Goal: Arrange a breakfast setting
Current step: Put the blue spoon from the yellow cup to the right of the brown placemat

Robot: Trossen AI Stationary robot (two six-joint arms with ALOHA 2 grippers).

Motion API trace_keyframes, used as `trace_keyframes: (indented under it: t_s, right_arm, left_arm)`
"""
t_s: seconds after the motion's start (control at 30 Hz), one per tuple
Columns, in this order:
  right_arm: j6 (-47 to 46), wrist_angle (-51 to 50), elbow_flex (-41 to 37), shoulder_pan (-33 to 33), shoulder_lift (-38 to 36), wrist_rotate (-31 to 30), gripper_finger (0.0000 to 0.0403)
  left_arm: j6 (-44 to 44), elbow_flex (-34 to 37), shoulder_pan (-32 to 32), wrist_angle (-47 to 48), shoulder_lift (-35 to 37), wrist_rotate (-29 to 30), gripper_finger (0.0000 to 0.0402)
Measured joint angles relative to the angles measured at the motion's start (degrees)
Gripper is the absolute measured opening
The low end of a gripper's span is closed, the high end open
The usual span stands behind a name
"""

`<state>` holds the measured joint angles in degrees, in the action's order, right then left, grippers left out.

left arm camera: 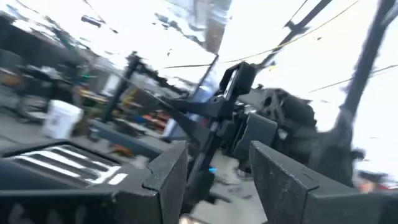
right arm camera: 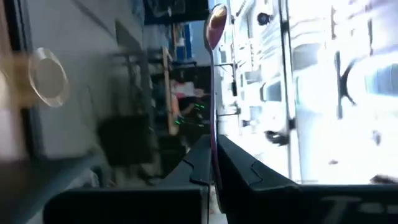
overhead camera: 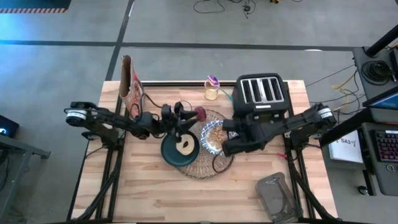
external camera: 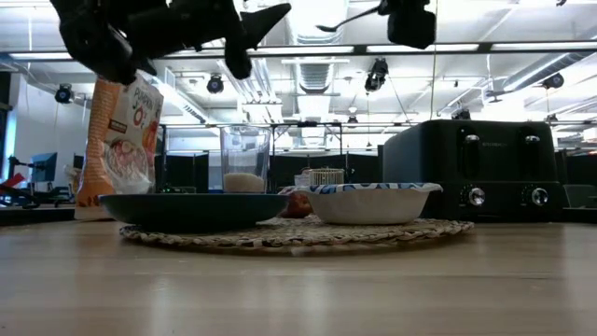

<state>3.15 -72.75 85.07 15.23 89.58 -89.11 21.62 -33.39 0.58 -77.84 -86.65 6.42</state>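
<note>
A round woven placemat (overhead camera: 217, 167) lies mid-table. On it rest a dark teal plate (overhead camera: 171, 158) with a pale round piece of food and a blue-and-white bowl (overhead camera: 214, 135) with cereal. Behind the plate stands a clear glass (external camera: 245, 159) with a white layer at its bottom. My right gripper (right arm camera: 213, 149) hangs high over the bowl, shut on a small spoon (external camera: 347, 19). Above the plate's far side, my left gripper (overhead camera: 180, 118) is open and holds nothing; its fingers point up toward the right arm. My right gripper pinches the spoon's handle (right arm camera: 213, 134) between its two fingers. The fingers come level from the table's right side and lie along the handle. The spoon's bowl end (right arm camera: 216, 22) sticks out past the fingertips. The spoon is high above the table, about level.
A black four-slot toaster (overhead camera: 261, 93) stands at the back right, a cereal box (overhead camera: 130, 87) at the back left, and a small jar (overhead camera: 211, 90) between them. A reddish fruit (overhead camera: 200, 114) lies at the placemat's far edge. A grey object (overhead camera: 277, 196) sits near the front right corner.
</note>
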Motion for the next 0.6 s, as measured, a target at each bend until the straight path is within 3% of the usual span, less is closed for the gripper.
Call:
trace_keyframes:
  t_s: [0.13,0.2,0.43,0.6]
  right_arm:
    - [-10.12,4.43,-2.57,1.47,0.0,-0.95,0.0008]
    - [-10.69,7.36,-3.48,1.77,0.02,-0.93,0.0008]
    - [5.43,23.01,-5.96,1.81,0.5,-0.93,0.0008]
    - [10.29,25.34,-6.0,1.79,0.5,-0.92,0.0008]
  left_arm:
    - [1.86,-1.2,1.23,-5.05,-3.51,-5.6,0.0157]
    - [2.18,-2.85,1.52,-5.48,-5.12,-7.01,0.0157]
    - [6.29,-9.54,3.35,-4.71,-11.21,-8.77,0.0157]
    - [6.56,-12.04,3.85,-4.81,-13.74,-8.99,0.0157]
